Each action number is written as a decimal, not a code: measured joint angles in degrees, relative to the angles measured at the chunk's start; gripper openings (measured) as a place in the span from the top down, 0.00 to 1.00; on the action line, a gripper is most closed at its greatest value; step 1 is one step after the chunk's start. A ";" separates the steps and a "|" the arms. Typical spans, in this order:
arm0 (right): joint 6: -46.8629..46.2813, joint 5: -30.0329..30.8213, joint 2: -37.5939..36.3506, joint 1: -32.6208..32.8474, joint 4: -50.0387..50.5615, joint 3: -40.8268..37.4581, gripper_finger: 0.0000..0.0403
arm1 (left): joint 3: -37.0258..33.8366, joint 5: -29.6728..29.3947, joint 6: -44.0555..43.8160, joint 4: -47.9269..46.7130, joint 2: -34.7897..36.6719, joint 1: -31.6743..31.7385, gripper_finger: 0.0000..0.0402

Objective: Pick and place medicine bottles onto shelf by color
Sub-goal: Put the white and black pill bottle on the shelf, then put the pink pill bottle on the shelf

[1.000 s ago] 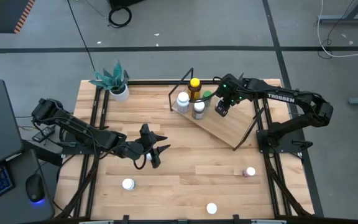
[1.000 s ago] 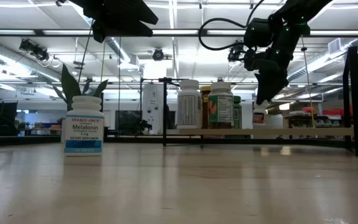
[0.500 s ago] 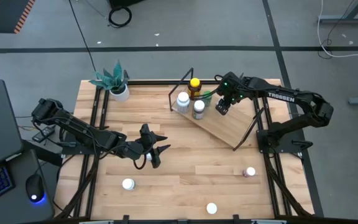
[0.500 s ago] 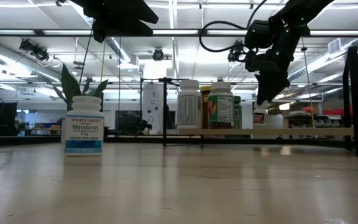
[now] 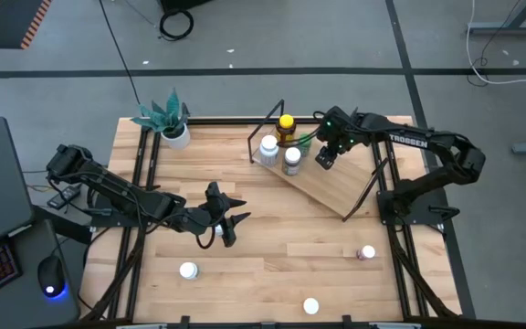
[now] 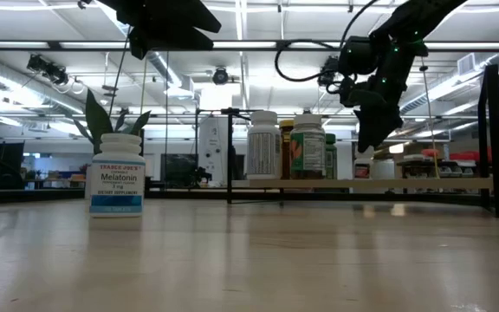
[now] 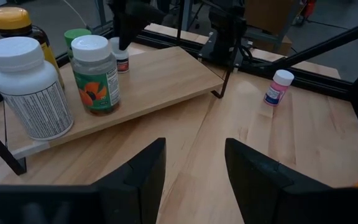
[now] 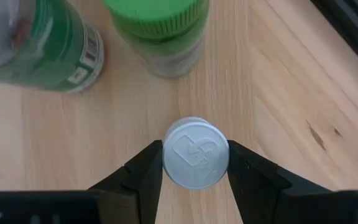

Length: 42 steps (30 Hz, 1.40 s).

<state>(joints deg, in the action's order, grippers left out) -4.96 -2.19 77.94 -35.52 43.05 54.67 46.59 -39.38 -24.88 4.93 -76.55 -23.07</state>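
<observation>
Fingers of the right gripper [image 8: 193, 167] straddle a small white-capped bottle [image 8: 195, 154], each pad against the cap's side, gripping it from straight above; its long axis runs upright, in line with the gripper. That bottle stands on the shelf [image 5: 336, 187], just beside the green-capped bottle [image 8: 162, 28]. So any coming move is vertical: release and lift clear. The left gripper [image 5: 226, 222] hangs idle over the table with fingers parted and empty, well apart from the shelf.
</observation>
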 joint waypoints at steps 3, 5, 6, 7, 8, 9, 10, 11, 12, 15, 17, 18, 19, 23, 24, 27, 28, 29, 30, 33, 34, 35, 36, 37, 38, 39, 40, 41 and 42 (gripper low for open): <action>0.29 -0.31 1.17 -0.29 -0.64 0.31 0.58 | 0.00 -0.02 0.02 0.00 0.00 0.00 0.57; 0.48 -0.31 1.44 -0.31 -1.11 0.31 0.58 | 0.00 0.00 0.02 0.00 0.00 0.01 0.57; 0.54 -0.33 1.43 -0.31 -1.40 0.29 0.58 | 0.00 -0.01 0.05 0.00 0.00 0.02 0.57; 0.60 -0.37 1.37 -0.31 -1.73 0.29 0.58 | 0.00 -0.02 0.05 -0.01 0.00 0.01 0.57; 0.60 -0.39 1.17 -0.31 -1.92 0.19 0.57 | 0.00 -0.01 0.06 -0.02 0.00 0.02 0.57; 0.62 -0.42 0.97 -0.31 -1.95 0.13 0.57 | 0.00 0.00 0.06 -0.03 0.00 0.00 0.57; 0.62 -0.44 0.75 -0.31 -1.93 0.06 0.57 | 0.00 -0.02 0.06 -0.04 0.00 0.00 0.57; 0.61 -0.44 0.51 -0.33 -1.85 0.00 0.56 | 0.00 0.00 0.08 -0.04 0.00 0.00 0.57; 0.60 -0.44 0.36 -0.33 -1.67 -0.04 0.55 | 0.00 -0.02 0.08 -0.04 0.00 0.01 0.57; 0.20 -0.47 0.12 -0.33 -1.42 -0.06 0.52 | 0.00 0.00 0.09 -0.07 0.00 0.00 0.57; 0.03 -0.48 0.12 -0.33 -1.06 -0.06 0.49 | 0.00 0.00 0.11 -0.07 0.00 0.01 0.57; 0.03 -0.48 0.12 -0.33 -1.07 -0.06 0.48 | 0.00 -0.02 0.08 -0.05 0.00 0.01 0.57; 0.01 -0.48 0.12 -0.33 -1.17 -0.06 0.46 | 0.00 -0.02 0.08 -0.07 0.00 0.00 0.57; 0.02 -0.48 0.08 -0.29 -1.25 -0.06 0.40 | 0.00 0.00 0.08 -0.07 0.00 0.00 0.57; 0.05 -0.48 0.08 -0.29 -1.27 -0.06 0.39 | 0.00 -0.01 0.08 -0.07 0.00 0.02 0.57; 0.51 -0.48 -0.18 -0.29 -0.14 0.48 0.34 | 0.00 0.00 0.11 -0.07 0.00 0.00 0.57; 0.55 -0.48 -0.18 -0.25 0.24 1.08 0.33 | 0.00 0.00 0.11 -0.07 0.00 0.02 0.57; 0.56 -0.50 -0.26 -0.25 0.89 1.82 0.31 | 0.00 0.00 0.13 -0.07 0.00 0.00 0.57; 0.60 -0.52 -0.39 -0.23 2.10 2.69 0.29 | 0.00 0.00 0.13 -0.09 0.00 0.01 0.57; 0.40 -0.77 -0.44 0.29 6.31 5.95 0.25 | 0.00 0.00 0.13 -0.17 0.00 0.01 0.57; 0.09 -1.08 -0.47 0.65 7.98 7.01 0.24 | 0.00 0.00 0.13 -0.16 0.00 0.00 0.57; -0.39 -1.69 -0.47 1.17 9.71 8.09 0.22 | 0.00 0.00 0.13 -0.16 0.00 0.02 0.57; -1.17 -2.28 -0.47 1.85 11.48 9.10 0.21 | 0.01 0.00 0.13 -0.17 0.00 0.00 0.57; -2.21 -2.84 -0.47 2.69 13.11 10.03 0.20 | 0.00 0.00 0.15 -0.17 0.00 0.00 0.57; -3.18 -3.38 -0.47 3.75 14.65 10.90 0.19 | 0.00 0.00 0.15 -0.17 0.00 0.01 0.57; -4.35 -3.77 -0.47 5.06 16.26 11.66 0.18 | 0.00 0.00 0.18 -0.18 0.00 0.02 0.57; -5.45 -3.92 -0.47 6.57 17.91 12.27 0.18 | 0.02 0.00 0.19 -0.22 0.00 0.00 0.57; -6.58 -3.91 -0.47 8.31 19.43 12.81 0.18 | 0.00 0.00 0.19 -0.22 0.00 0.02 0.57; -7.49 -3.91 -0.47 10.26 20.40 13.29 0.18 | 0.00 0.00 0.19 -0.25 0.00 0.00 0.57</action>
<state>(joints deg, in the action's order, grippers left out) -12.45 -6.11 77.47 -25.26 63.45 67.96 46.59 -39.38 -24.69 4.68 -76.55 -23.07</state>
